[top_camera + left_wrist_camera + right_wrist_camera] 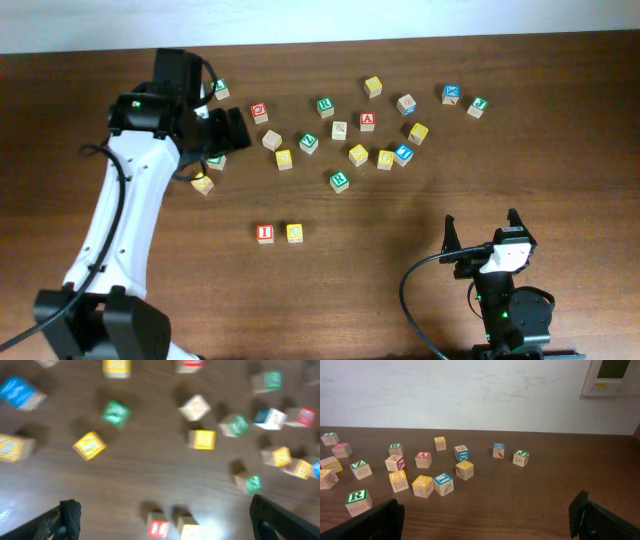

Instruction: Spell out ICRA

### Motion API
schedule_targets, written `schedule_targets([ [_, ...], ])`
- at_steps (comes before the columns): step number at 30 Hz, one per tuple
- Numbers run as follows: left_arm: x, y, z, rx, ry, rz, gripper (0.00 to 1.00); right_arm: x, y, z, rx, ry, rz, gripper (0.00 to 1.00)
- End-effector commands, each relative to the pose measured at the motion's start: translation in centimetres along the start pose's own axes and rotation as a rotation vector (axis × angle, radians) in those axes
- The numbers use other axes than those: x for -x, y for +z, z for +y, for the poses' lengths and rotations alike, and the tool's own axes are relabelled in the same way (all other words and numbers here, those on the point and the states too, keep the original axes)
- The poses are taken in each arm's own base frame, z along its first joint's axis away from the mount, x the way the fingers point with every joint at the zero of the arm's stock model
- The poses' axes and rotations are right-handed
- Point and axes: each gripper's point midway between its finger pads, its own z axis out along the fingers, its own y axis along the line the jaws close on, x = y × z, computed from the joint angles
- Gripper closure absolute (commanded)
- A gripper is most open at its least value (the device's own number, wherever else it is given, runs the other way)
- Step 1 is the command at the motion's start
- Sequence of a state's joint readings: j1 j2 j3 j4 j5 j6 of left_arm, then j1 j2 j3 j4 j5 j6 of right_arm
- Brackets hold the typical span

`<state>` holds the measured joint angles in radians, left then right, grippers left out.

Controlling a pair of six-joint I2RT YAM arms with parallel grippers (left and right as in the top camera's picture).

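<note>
A red I block (265, 233) and a yellow block (294, 233) stand side by side in a row at the table's front middle. They also show at the bottom of the blurred left wrist view, red (159, 529) and yellow (187, 529). A red A block (367, 121) and a green R block (340, 181) sit among the scattered blocks; both show in the right wrist view, A (423, 459) and R (358, 500). My left gripper (232, 130) (162, 516) is open and empty above the table's left side. My right gripper (482, 235) (485, 520) is open and empty at the front right.
Several other letter blocks lie scattered across the back middle, among them a second green R (325, 105), a yellow block (203, 183) by my left arm and a blue block (452, 94) at the back right. A white wall (470, 390) stands behind the table.
</note>
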<state>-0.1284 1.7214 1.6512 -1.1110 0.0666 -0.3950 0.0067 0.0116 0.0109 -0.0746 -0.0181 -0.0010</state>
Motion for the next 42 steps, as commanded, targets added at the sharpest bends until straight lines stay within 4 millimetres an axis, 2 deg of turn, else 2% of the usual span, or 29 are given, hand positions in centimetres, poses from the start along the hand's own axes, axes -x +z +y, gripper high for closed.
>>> schedule_targets([
  [1, -1.5, 3.0, -2.7, -0.068, 0.114, 0.093, 0.01, -0.3, 0.0, -0.3, -0.014, -0.002, 0.005, 0.02],
  [2, -1.9, 3.7, -3.1, -0.062, 0.149, 0.109, 0.01, -0.3, 0.0, -0.3, -0.014, -0.002, 0.005, 0.02],
  [4, -2.9, 6.3, -2.9, 0.020, 0.231, 0.154, 0.01, -0.3, 0.0, -0.3, -0.015, -0.002, 0.005, 0.02],
  [6, -2.8, 8.1, -2.0, 0.106, 0.251, 0.154, 0.01, -0.3, 0.0, -0.3, -0.015, -0.002, 0.005, 0.02],
  [9, -1.9, 10.2, -2.4, 0.100, 0.253, 0.132, 0.01, -0.3, 0.0, -0.3, -0.014, -0.002, 0.005, 0.02],
  [12, -1.2, 11.3, -2.8, 0.090, 0.253, 0.107, 0.01, -0.3, 0.0, -0.3, -0.015, -0.002, 0.005, 0.02],
  [16, -0.8, 11.4, -2.9, 0.084, 0.250, 0.090, 0.01, -0.3, 0.0, -0.3, -0.014, -0.002, 0.005, 0.02],
  [19, -0.3, 10.7, -3.0, 0.078, 0.220, 0.086, 0.01, -0.3, 0.0, -0.3, -0.014, -0.002, 0.005, 0.02],
  [22, 0.5, 8.1, -4.6, 0.010, 0.216, 0.071, 0.01, -0.3, 0.0, -0.3, -0.015, -0.002, 0.005, 0.02],
  [24, 1.1, 6.4, -5.0, -0.004, 0.216, 0.041, 0.01, -0.3, 0.0, -0.3, -0.014, -0.002, 0.005, 0.02],
  [27, 0.5, 3.8, -5.6, -0.051, 0.217, 0.037, 0.01, -0.3, 0.0, -0.3, -0.014, -0.002, 0.005, 0.02],
  [29, 0.2, 2.9, -5.3, -0.048, 0.209, 0.042, 0.01, -0.3, 0.0, -0.3, -0.014, -0.002, 0.005, 0.02],
  [31, 0.1, 2.0, -4.0, -0.027, 0.111, 0.046, 0.01, -0.3, 0.0, -0.3, -0.014, -0.002, 0.005, 0.02],
  [33, 0.7, 0.9, -1.1, 0.004, -0.047, 0.050, 0.01, -0.2, 0.0, -0.3, -0.015, -0.002, 0.004, 0.02],
  [37, 0.6, -0.1, 6.7, 0.098, -0.243, 0.116, 0.01, -0.3, 0.0, -0.3, -0.014, -0.002, 0.005, 0.02],
  [40, 0.5, -0.7, 10.3, 0.133, -0.335, 0.134, 0.01, -0.3, 0.0, -0.3, -0.014, -0.002, 0.005, 0.02],
  [42, 0.2, -0.9, 11.5, 0.145, -0.367, 0.149, 0.01, -0.3, 0.0, -0.3, -0.014, -0.002, 0.005, 0.02],
])
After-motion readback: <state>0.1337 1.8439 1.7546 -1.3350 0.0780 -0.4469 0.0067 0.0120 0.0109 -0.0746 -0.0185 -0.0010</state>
